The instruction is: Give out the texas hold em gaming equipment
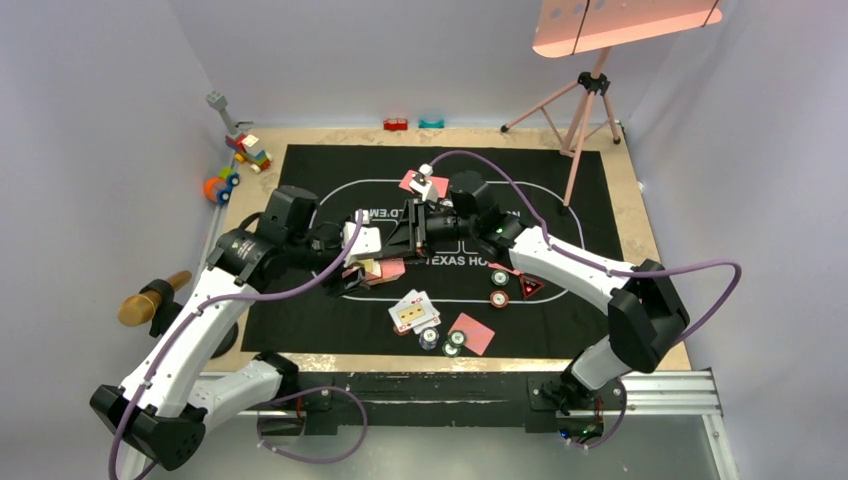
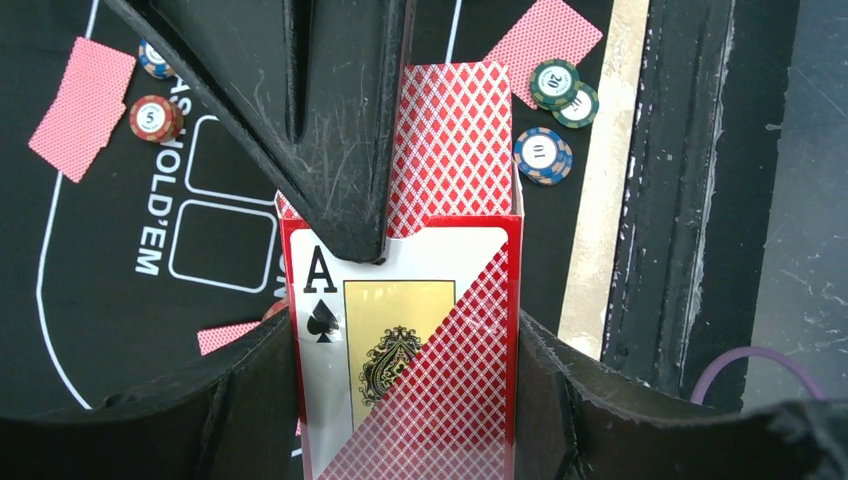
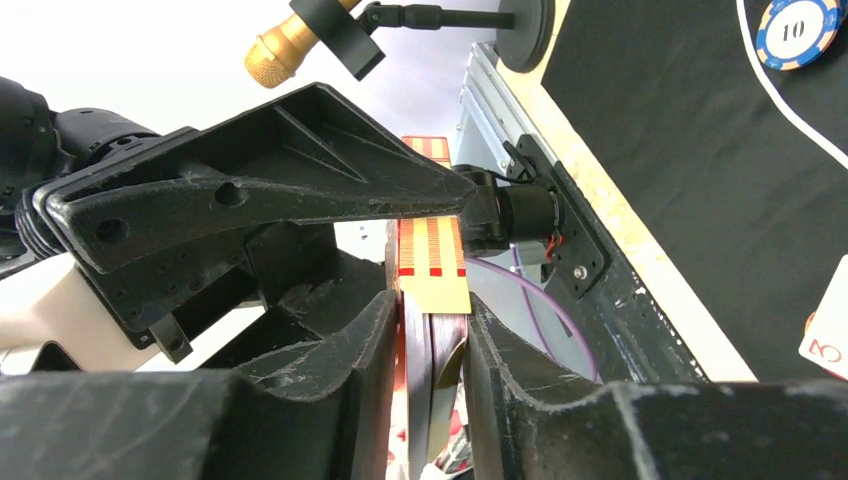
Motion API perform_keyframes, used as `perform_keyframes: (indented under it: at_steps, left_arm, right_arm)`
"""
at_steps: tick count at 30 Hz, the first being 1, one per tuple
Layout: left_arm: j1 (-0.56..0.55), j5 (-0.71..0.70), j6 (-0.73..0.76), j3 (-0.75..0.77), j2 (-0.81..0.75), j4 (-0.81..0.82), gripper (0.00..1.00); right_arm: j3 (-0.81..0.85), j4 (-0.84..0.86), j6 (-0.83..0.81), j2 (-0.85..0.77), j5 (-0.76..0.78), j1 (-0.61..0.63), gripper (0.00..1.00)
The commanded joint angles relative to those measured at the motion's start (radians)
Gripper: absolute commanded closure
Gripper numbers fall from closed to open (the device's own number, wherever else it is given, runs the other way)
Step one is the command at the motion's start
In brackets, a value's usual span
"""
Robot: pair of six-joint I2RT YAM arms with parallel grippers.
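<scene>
Item: card box (image 2: 400,380), held over the black mat (image 2: 100,300).
Left pincer (image 2: 405,335) grasps the box sides; right pincer (image 3: 435,310) clenched on its flat faces, near the open end.

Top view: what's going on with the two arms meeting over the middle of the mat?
Both arms meet above the black mat and share one red card box with an ace of spades on its face. The right end effector pinches the box across its flat faces. The left end effector grips its two side edges. Several cards and chips lie on the mat towards the near edge, with a triangle marker to their right.
</scene>
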Motion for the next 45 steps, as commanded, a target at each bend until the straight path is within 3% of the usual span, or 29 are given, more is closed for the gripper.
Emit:
perform_keyframes:
  at_steps: [1, 6, 11, 16, 28, 37, 45]
  left_arm:
    - [-0.006, 0.038, 0.010, 0.018, -0.019, -0.016, 0.85]
    - [-0.006, 0.040, -0.005, 0.021, -0.018, -0.010, 0.88]
    - [-0.006, 0.038, -0.021, 0.031, -0.013, 0.003, 1.00]
    - [-0.006, 0.038, -0.032, 0.042, -0.006, 0.012, 1.00]
    - [-0.006, -0.005, -0.024, 0.070, 0.019, -0.034, 1.00]
    - [-0.006, 0.001, -0.054, 0.067, -0.004, -0.021, 1.00]
    - [-0.006, 0.023, -0.079, 0.064, -0.019, -0.021, 1.00]
  right_arm:
    - [0.038, -0.036, -0.065, -0.038, -0.013, -0.005, 0.61]
    - [0.024, -0.064, -0.109, -0.077, -0.017, -0.007, 0.44]
    - [0.025, -0.097, -0.136, -0.080, -0.016, -0.007, 0.40]
    - [0.022, -0.094, -0.135, -0.066, -0.028, -0.006, 0.47]
    - [0.015, -0.186, -0.194, -0.070, -0.027, -0.032, 0.75]
    - [-0.021, -0.247, -0.239, -0.113, -0.027, -0.085, 0.76]
    - [-0.029, -0.284, -0.261, -0.128, -0.024, -0.103, 0.70]
